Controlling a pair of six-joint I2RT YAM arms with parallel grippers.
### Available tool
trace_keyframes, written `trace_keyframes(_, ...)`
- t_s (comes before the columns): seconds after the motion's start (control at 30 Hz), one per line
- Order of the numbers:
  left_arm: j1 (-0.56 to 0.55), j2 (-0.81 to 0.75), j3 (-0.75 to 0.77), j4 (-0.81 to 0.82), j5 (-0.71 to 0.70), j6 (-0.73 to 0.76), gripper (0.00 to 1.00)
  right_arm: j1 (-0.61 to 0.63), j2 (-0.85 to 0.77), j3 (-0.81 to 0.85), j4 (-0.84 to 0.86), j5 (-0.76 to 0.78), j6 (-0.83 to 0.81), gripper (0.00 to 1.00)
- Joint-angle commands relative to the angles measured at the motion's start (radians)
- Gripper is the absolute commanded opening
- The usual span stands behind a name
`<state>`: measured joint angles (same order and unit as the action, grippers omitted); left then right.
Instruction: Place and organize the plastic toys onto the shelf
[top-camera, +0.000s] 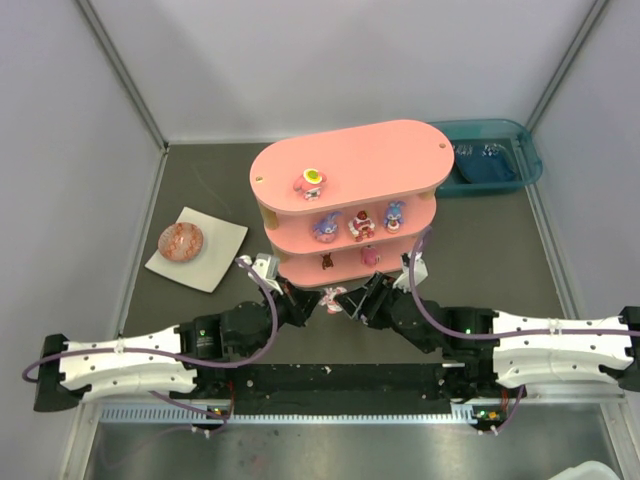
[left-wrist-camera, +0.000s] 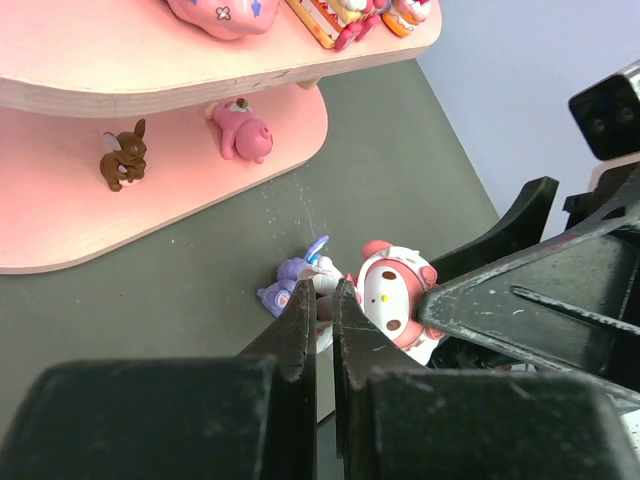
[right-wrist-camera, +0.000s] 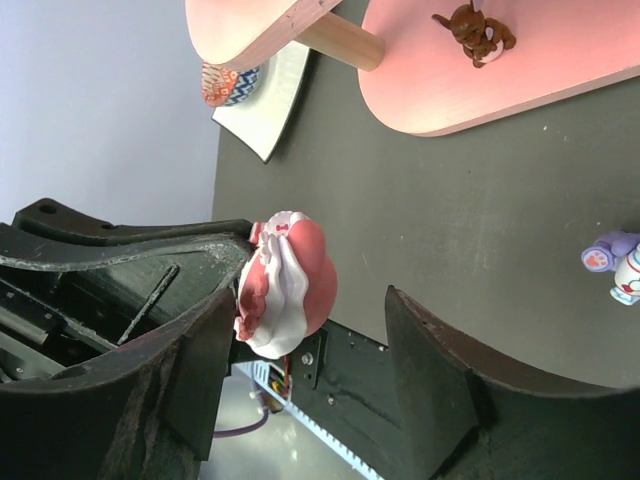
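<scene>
The pink three-tier shelf (top-camera: 350, 160) stands mid-table with several plastic toys on it: one on top (top-camera: 311, 183), three on the middle tier (top-camera: 362, 228) and a brown one (left-wrist-camera: 124, 158) and a pink one (left-wrist-camera: 242, 130) on the bottom tier. In front of the shelf my left gripper (left-wrist-camera: 325, 290) is shut on a pink-hooded white-faced toy (left-wrist-camera: 392, 295), pinching its white lower part. My right gripper (right-wrist-camera: 310, 300) is open around that same toy (right-wrist-camera: 290, 275); one finger is close beside it and the other stands apart. A small purple toy (left-wrist-camera: 290, 282) lies on the table.
A white square plate (top-camera: 215, 262) with a brown-red speckled bowl (top-camera: 182, 241) sits left of the shelf. A teal bin (top-camera: 490, 160) stands at the back right. Grey walls enclose the table on three sides.
</scene>
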<state>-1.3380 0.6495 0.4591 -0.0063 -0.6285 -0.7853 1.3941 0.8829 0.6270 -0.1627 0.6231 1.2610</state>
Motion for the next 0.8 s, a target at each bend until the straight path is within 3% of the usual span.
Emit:
trace_keyframes(0.0,-0.006,-0.021,0.050,0.062,0.000,0.015,0.00,0.009,0.005,-0.006,0.064,-0.003,0.012,0.60)
trace_keyframes(0.27,-0.006,-0.024,0.043,0.068,0.010,0.000,0.00,0.009,0.018,-0.010,0.088,-0.008,0.011,0.54)
trace_keyframes(0.47,-0.006,-0.030,0.032,0.077,0.009,-0.017,0.00,-0.004,0.019,-0.038,0.147,-0.052,0.017,0.40)
trace_keyframes(0.57,-0.006,-0.034,0.026,0.085,0.012,-0.019,0.00,-0.017,0.022,-0.053,0.182,-0.080,0.025,0.28)
trace_keyframes(0.6,-0.006,-0.036,0.026,0.085,0.012,-0.020,0.00,-0.023,0.022,-0.056,0.187,-0.088,0.025,0.07)
trace_keyframes(0.63,-0.006,-0.037,0.024,0.085,0.012,-0.022,0.00,-0.024,0.021,-0.058,0.190,-0.098,-0.001,0.00)
trace_keyframes(0.67,-0.006,-0.043,0.020,0.085,0.012,-0.023,0.00,-0.026,0.018,-0.056,0.192,-0.103,-0.024,0.00)
trace_keyframes(0.77,-0.006,-0.063,0.006,0.083,0.006,-0.031,0.23,-0.026,0.007,-0.046,0.187,-0.111,-0.118,0.00)
